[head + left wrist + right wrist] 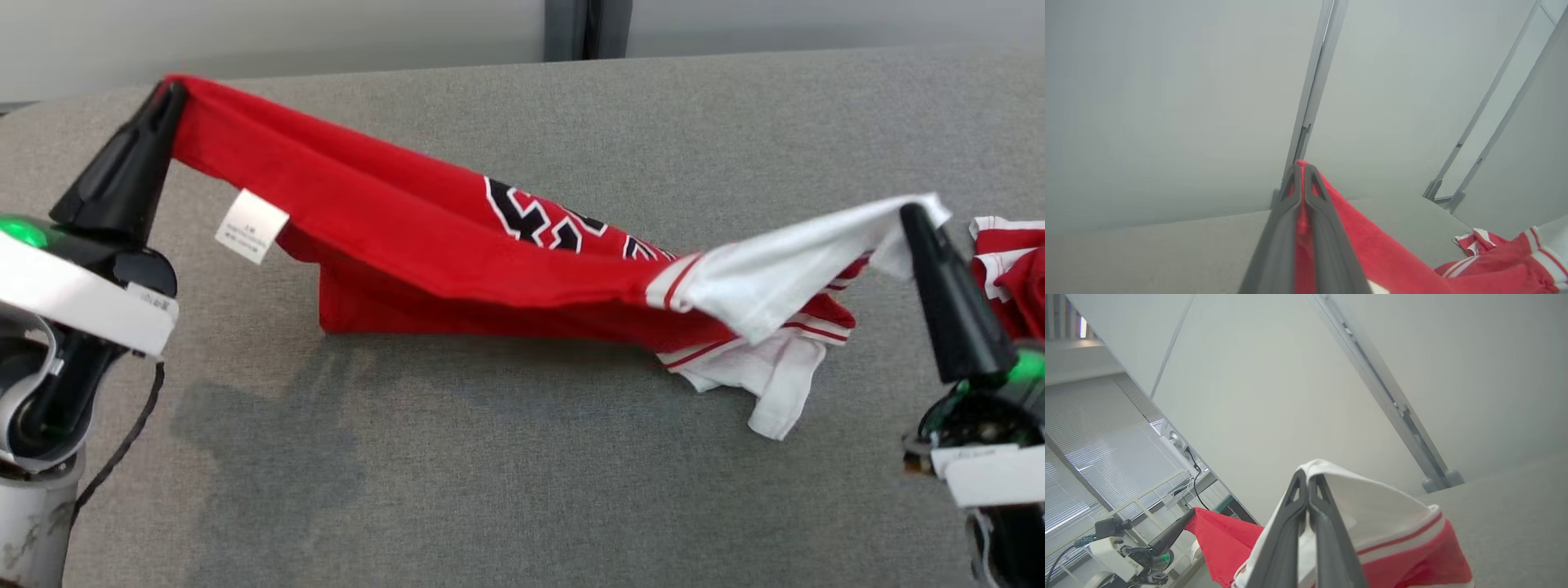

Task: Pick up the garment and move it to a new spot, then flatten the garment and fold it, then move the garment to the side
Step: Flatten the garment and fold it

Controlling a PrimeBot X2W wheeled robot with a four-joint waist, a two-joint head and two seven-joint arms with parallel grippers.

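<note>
A red garment with white striped sleeves and black-and-white lettering hangs stretched between both grippers above the grey table. My left gripper is shut on its red hem at the upper left, seen close in the left wrist view pinching red cloth. My right gripper is shut on a white sleeve at the right; in the right wrist view the white cloth drapes over the fingertips. The garment's lower fold and other sleeve rest on the table. A white label dangles near the left gripper.
Another red-and-white garment lies bunched at the table's right edge, just behind the right gripper, also visible in the left wrist view. Pale partition walls stand behind the table. The left arm shows in the right wrist view.
</note>
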